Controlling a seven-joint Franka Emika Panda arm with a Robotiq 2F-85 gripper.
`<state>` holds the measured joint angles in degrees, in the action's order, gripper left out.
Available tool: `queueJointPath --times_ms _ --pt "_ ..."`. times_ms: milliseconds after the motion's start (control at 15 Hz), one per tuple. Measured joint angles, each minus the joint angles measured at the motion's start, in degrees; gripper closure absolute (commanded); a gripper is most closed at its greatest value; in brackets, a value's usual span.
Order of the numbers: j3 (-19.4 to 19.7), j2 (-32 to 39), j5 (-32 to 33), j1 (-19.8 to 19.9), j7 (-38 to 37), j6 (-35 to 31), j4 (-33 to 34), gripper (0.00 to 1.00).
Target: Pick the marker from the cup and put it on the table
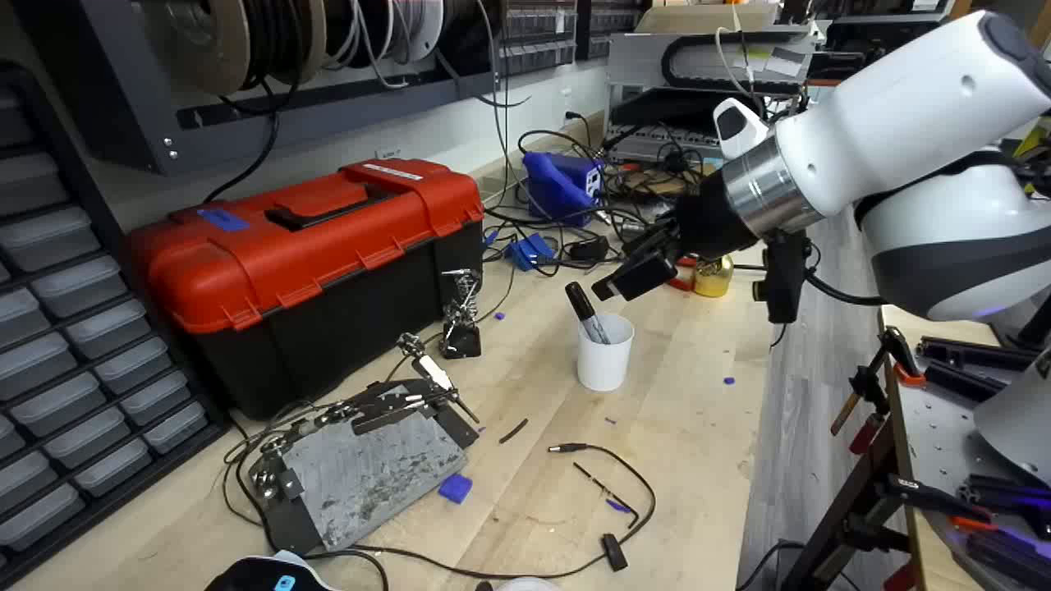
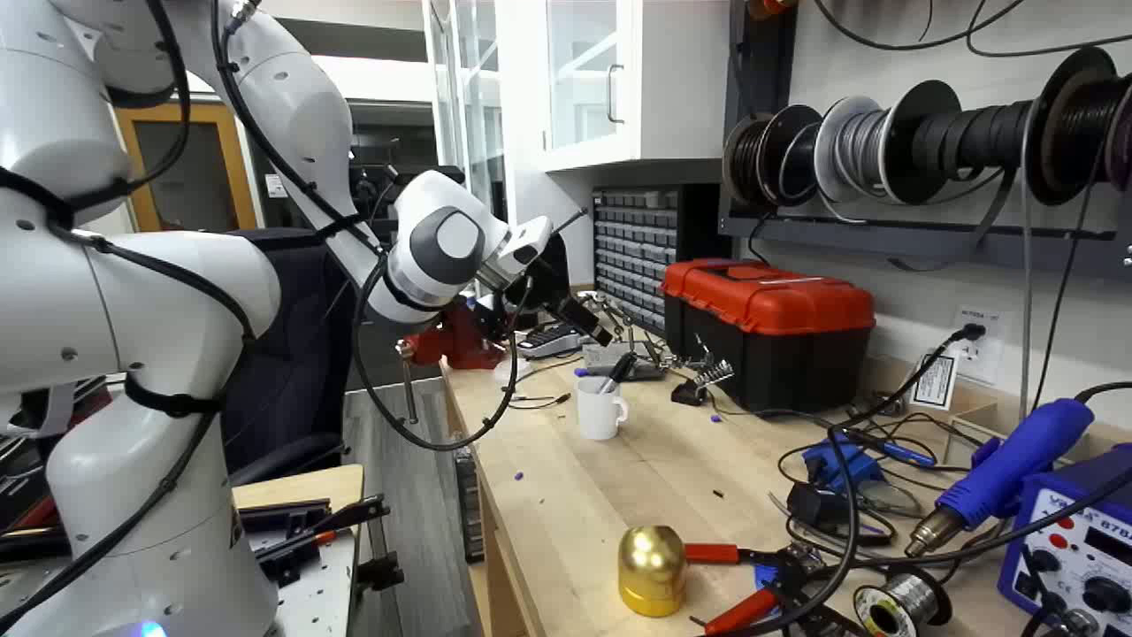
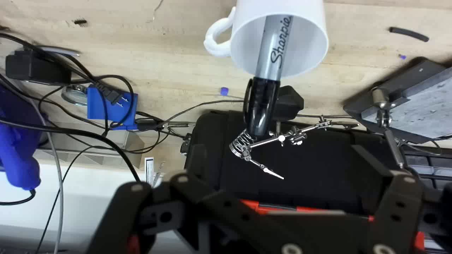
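Observation:
The white cup with a side handle stands upright on the wooden table; the cup also shows in an exterior view and at the top of the wrist view. The marker leans in the cup with its black cap up and out over the rim; the wrist view shows its grey Sharpie barrel. Its lower end is hidden in the cup. My gripper is open and empty, tilted down, just above and beside the cap, apart from it. It also shows above the cap.
A red and black toolbox stands behind the cup. A helping-hands stand, a soldering mat and a cable lie around. A gold container, pliers and a blue station are further along.

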<state>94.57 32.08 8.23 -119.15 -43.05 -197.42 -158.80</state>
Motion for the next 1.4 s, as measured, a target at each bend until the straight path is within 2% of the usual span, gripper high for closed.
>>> queueJointPath --times_ms 800,1133,1400 --pt "0.0 0.0 0.0 0.0 0.0 0.0 0.0 0.0" --pt "-4.4 -0.1 -16.8 0.4 11.0 -0.4 0.3 0.0" --pt "-6.3 -0.4 -24.0 1.6 17.4 -0.3 1.5 0.0"
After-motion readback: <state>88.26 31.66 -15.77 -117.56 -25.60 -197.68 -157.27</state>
